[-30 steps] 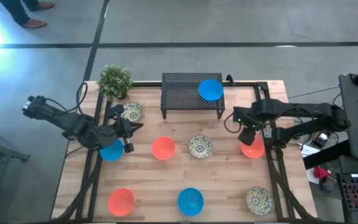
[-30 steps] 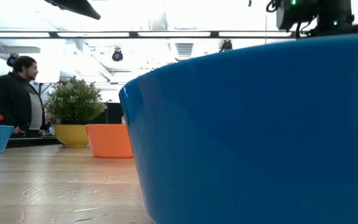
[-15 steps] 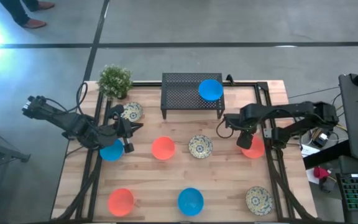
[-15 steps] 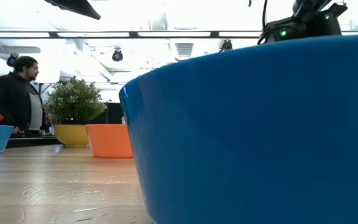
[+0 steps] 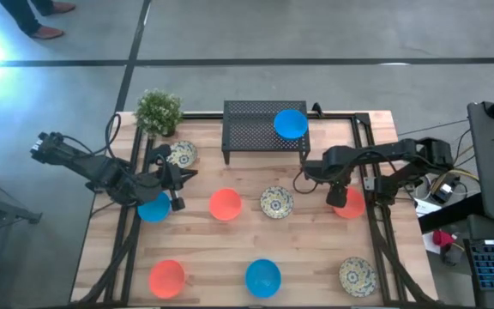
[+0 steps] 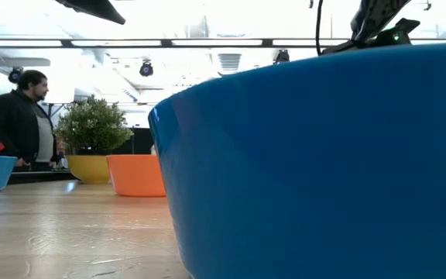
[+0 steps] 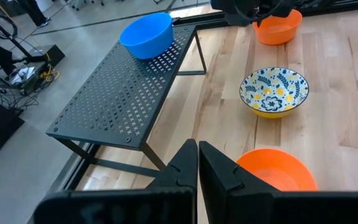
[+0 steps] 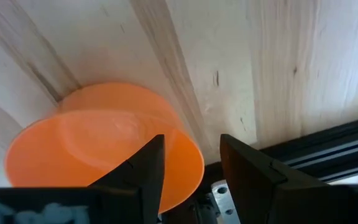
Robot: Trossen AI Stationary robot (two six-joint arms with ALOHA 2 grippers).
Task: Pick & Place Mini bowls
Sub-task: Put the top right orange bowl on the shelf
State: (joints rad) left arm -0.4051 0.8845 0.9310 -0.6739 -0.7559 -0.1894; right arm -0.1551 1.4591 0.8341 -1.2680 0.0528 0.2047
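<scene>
Nine mini bowls show in the high view. A blue bowl (image 5: 291, 124) sits on the black mesh rack (image 5: 256, 129). On the table stand a patterned bowl (image 5: 182, 154), a blue bowl (image 5: 153, 207), an orange bowl (image 5: 225, 204), a patterned bowl (image 5: 276, 202), an orange bowl (image 5: 348, 203), and near the front an orange bowl (image 5: 167, 278), a blue bowl (image 5: 262, 277) and a patterned bowl (image 5: 357, 275). My right gripper (image 5: 336, 196) is open and points down over the right orange bowl (image 8: 104, 143). My left gripper (image 5: 177, 178) (image 7: 197, 163) is shut and waits beside the left blue bowl. My right gripper (image 8: 191, 180) comes from above at the right orange bowl's rim (image 8: 194, 163) on the side toward the table's right rail. One finger (image 8: 143, 171) stands over the hollow and the other (image 8: 248, 171) outside the wall. I cannot tell whether either finger touches it.
A small potted plant (image 5: 159, 112) stands at the far left corner. Black rails (image 5: 376, 232) run along both table sides, one close to the right orange bowl. In the low view a blue bowl (image 6: 308, 170) fills the foreground, and a person (image 6: 14, 116) stands beyond the table.
My right arm has swung its forearm toward the table's left and the gripper has come down closer over the right orange bowl. The bowls and my left arm have stayed where they were.
</scene>
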